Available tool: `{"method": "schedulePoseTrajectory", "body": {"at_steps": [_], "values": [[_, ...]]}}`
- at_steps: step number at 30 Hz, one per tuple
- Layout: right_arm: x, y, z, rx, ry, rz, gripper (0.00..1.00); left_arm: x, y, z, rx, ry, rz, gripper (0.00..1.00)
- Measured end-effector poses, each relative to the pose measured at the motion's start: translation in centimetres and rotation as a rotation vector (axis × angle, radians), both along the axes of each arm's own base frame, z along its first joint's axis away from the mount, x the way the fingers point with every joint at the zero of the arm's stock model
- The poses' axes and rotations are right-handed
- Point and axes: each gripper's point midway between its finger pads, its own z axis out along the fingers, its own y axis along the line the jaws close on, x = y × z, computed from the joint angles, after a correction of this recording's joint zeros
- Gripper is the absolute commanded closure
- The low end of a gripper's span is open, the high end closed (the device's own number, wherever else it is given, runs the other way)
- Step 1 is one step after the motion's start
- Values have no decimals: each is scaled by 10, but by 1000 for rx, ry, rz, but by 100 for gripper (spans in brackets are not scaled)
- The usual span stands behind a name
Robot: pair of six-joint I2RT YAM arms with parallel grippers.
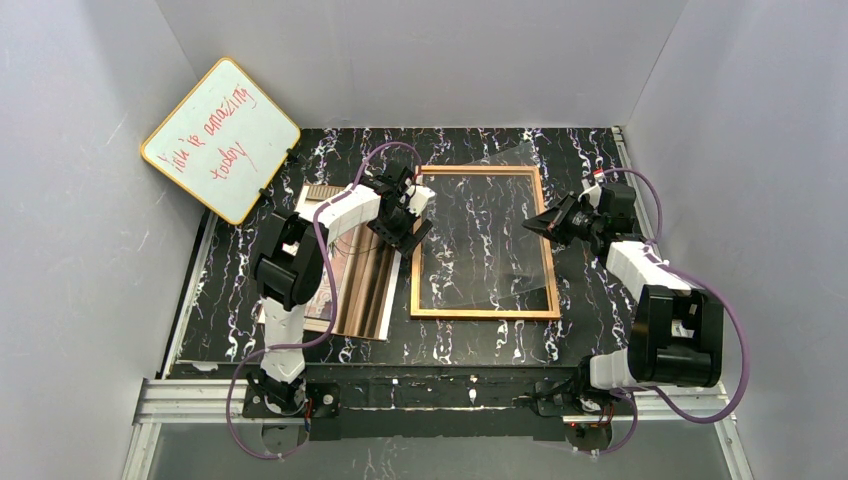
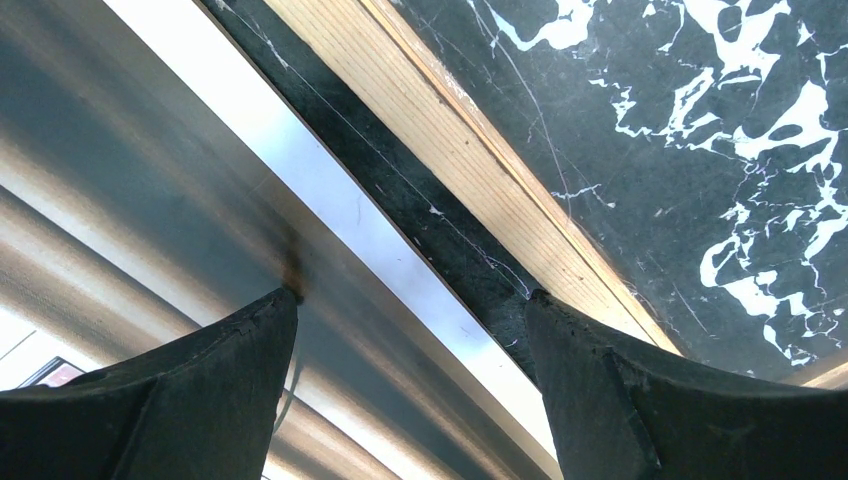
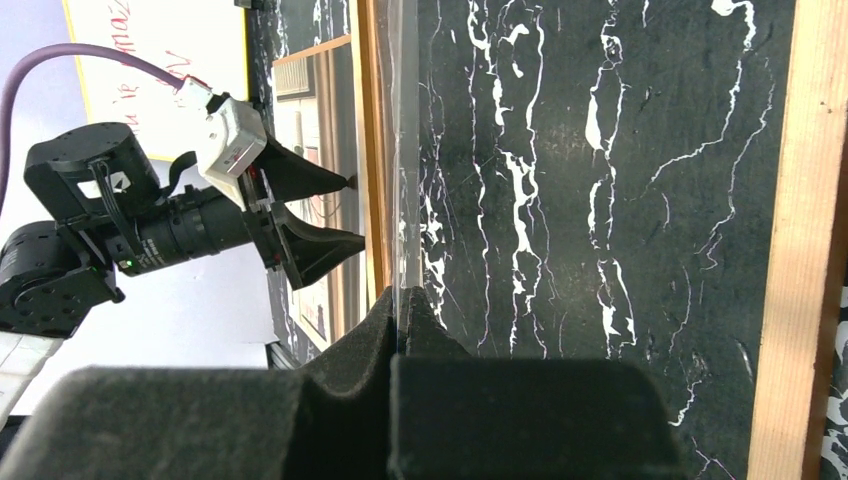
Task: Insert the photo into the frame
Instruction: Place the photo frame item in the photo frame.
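Observation:
The orange-brown wooden frame (image 1: 485,313) lies flat in the middle of the marbled table. Its clear pane (image 1: 500,200) is tilted above it, and my right gripper (image 1: 532,226) is shut on the pane's right edge. In the right wrist view the thin pane (image 3: 403,150) runs straight up from my right gripper (image 3: 400,305). The photo (image 1: 365,285) lies flat just left of the frame, partly under my left arm. My left gripper (image 1: 410,230) hangs open over the photo's right edge (image 2: 330,190), next to the frame's left rail (image 2: 450,140), with nothing between its fingertips (image 2: 275,310).
A yellow-edged whiteboard (image 1: 222,140) with red writing leans at the back left against the wall. Grey walls close in the table on three sides. The two arm bases sit on the metal rail (image 1: 430,395) at the near edge.

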Motion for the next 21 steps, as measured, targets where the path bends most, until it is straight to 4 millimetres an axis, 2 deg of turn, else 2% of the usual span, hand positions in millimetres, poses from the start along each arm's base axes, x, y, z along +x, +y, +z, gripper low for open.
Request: {"method": "schedulePoseTrajectory", "body": {"at_steps": [14,17,19,21], "values": [[0,0,-10,14,25,-16,99,0,0,0,1,1,-1,18],[1,-1,-15,16,39,-23,90,0,0,0,2,0,-3,18],[1,-1,-17,14,45,-26,79,0,0,0,2,0,-4,18],[2,-2,-21,9,54,-29,76,0,1,0,3,0,-6,18]]}}
